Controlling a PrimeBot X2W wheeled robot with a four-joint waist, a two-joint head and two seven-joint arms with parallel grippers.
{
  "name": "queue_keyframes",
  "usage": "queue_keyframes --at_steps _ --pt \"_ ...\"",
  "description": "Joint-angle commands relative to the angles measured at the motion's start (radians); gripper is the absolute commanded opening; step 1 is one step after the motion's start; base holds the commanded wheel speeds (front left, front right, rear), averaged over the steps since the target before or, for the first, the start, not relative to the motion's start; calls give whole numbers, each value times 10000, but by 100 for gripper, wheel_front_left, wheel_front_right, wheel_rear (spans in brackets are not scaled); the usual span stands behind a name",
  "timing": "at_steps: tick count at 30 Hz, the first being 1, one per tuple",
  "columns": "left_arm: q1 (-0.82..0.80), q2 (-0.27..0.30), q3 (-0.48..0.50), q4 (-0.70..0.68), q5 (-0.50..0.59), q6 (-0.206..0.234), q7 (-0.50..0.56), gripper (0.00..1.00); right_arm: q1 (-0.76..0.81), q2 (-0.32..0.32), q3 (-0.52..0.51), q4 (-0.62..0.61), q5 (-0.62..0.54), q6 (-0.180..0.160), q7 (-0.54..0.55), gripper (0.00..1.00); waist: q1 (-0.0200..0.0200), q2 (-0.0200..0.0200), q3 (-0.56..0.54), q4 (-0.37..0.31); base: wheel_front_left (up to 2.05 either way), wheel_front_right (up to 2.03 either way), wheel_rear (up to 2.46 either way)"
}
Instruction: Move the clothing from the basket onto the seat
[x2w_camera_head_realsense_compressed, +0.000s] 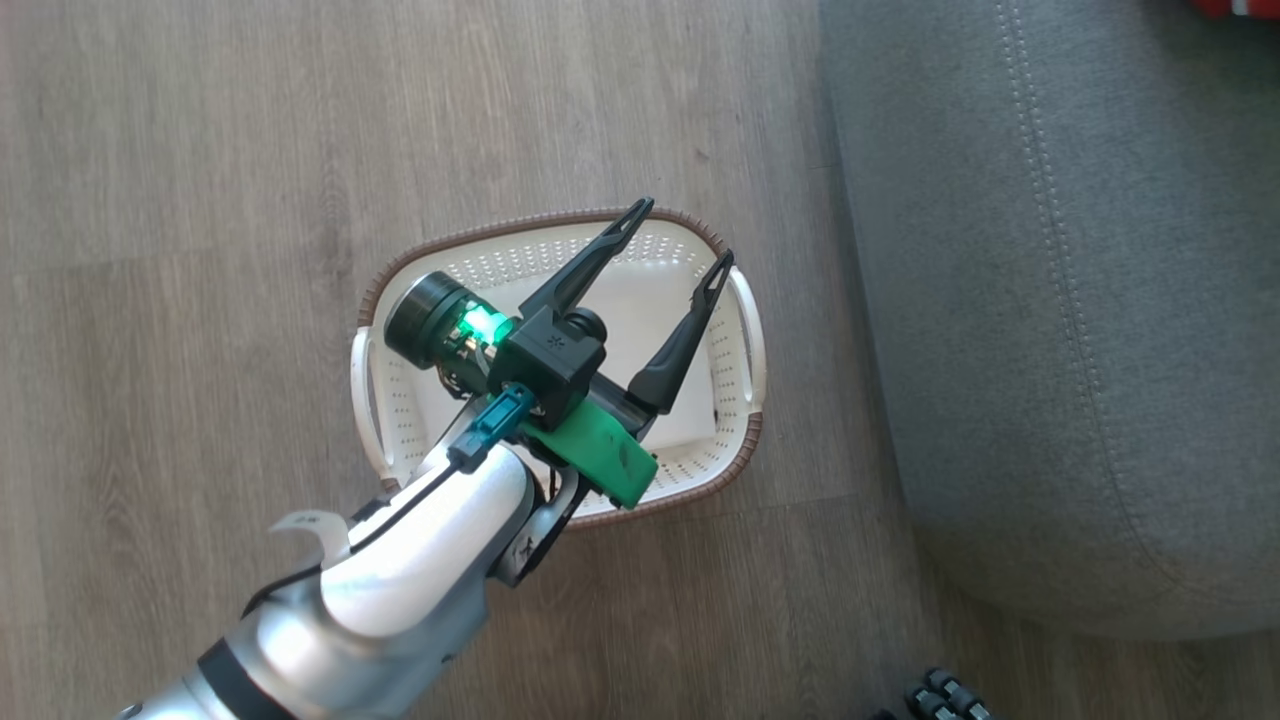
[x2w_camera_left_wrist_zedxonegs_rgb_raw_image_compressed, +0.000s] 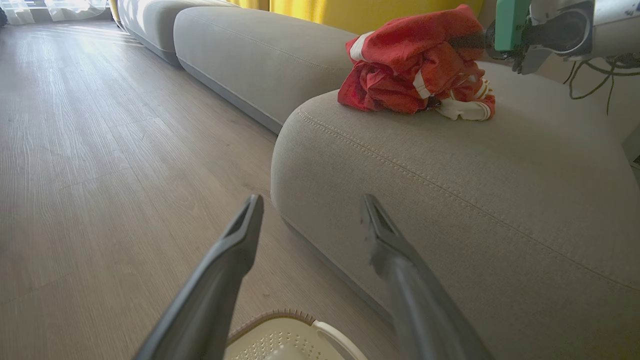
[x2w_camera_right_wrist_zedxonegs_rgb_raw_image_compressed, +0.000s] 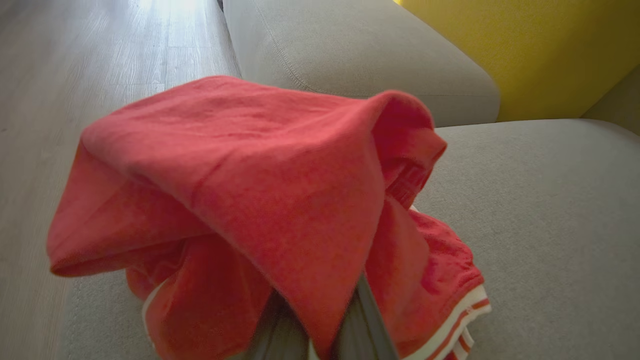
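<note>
Left gripper (x2w_camera_head_realsense_compressed: 683, 232) spread wide above empty basket (x2w_camera_head_realsense_compressed: 752, 340). Right gripper (x2w_camera_right_wrist_zedxonegs_rgb_raw_image_compressed: 320, 345) buried in red clothing (x2w_camera_right_wrist_zedxonegs_rgb_raw_image_compressed: 250, 175) on seat (x2w_camera_right_wrist_zedxonegs_rgb_raw_image_compressed: 550, 200); jaws shut. Fabric judged light, limp: pinch bunched fold.

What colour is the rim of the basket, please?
The basket has a brown, woven-looking rim; the head view shows it best.

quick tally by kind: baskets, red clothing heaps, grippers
basket: 1
red clothing heap: 1 (the garments in it can't be counted apart)
gripper: 2, the left gripper and the right gripper
total: 4
</note>
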Motion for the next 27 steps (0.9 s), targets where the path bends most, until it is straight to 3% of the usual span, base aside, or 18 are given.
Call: queue_keyframes --at_steps 1,2,3,5,6,7,27 --pt "-133 213 229 -402 38 39 55 100 -31 48 -21 -142 -262 -4 -108 0 -2 0 -17 -73 0 0 0" --pt "-126 225 224 -407 28 44 64 100 -36 83 -57 -101 -363 -4 -116 0 -2 0 -29 -107 0 0 0" --pt "-119 235 219 -409 18 48 71 100 -38 122 -91 -54 -448 -4 -110 9 -2 0 -45 -140 0 0 0" --pt "-94 258 213 -400 -7 58 75 100 -30 200 -138 70 -565 -4 -48 46 -2 0 -95 -208 0 0 0" --pt "-78 271 211 -389 -20 64 75 100 -25 221 -140 133 -611 -4 -16 75 -2 0 -125 -244 0 0 0" --pt "-58 284 209 -374 -34 74 73 100 -8 258 -111 176 -673 -4 -25 97 -2 0 -164 -282 0 0 0" --pt "776 401 761 222 -958 303 -474 100 1005 899 1220 560 -221 -4 -1084 100 -2 0 -1660 -830 0 0 0"
